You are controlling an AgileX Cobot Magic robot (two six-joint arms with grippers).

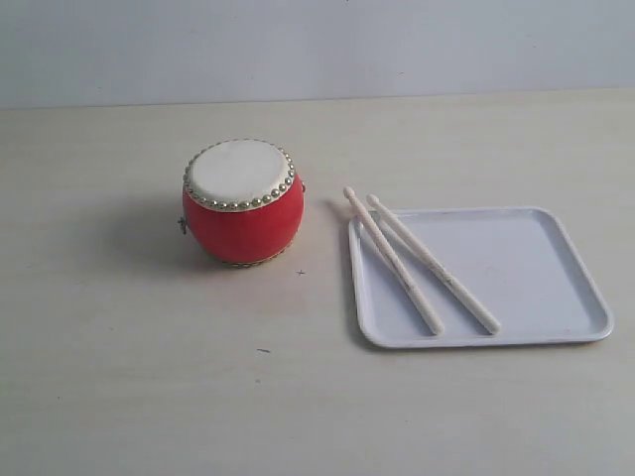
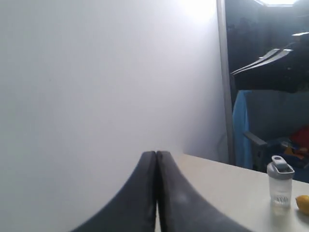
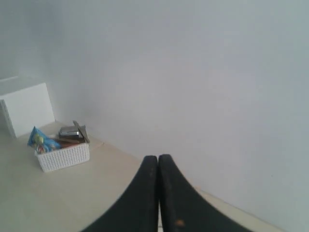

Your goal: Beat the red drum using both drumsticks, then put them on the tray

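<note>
Pale cream desk (image 1: 149, 397) runs back to a plain white wall (image 1: 298, 45). Only the wrist views show the jaws. The left jaws are clenched, black fingers (image 2: 137, 193) pressed flat together with nothing between them, and they face that white wall. The right jaws are clenched the same way, their black fingers (image 3: 140, 198) empty.

Only the exterior view shows the task's things. The small red barrel-shaped drum with a cream skin and gold studs (image 1: 241, 203) stands upright, with bare desk open on every side of it. On the right-arm side of the drum, across a clear gap, lies the flat white square plastic tray with a low rim (image 1: 536, 268). Two slim pale wooden drumsticks lie slantwise in it, side by side and almost parallel. One drumstick (image 1: 392, 260) lies nearer the drum, and the other drumstick (image 1: 434, 263) is just beyond it. Their drum-side ends stick out over the tray's corner rim, close to the drum but not touching it. The tray's far half is bare.

Past the left jaws a grey upright post (image 2: 224, 82) ends the wall. Beyond it is a dim room with blue cloth (image 2: 241, 125). A clear plastic bottle with a grey lid (image 2: 280, 186) stands on the desk there, beside a small yellow object (image 2: 302, 204). Past the right jaws a white woven basket holding packets (image 3: 63, 155) sits near a white box (image 3: 26, 107).
</note>
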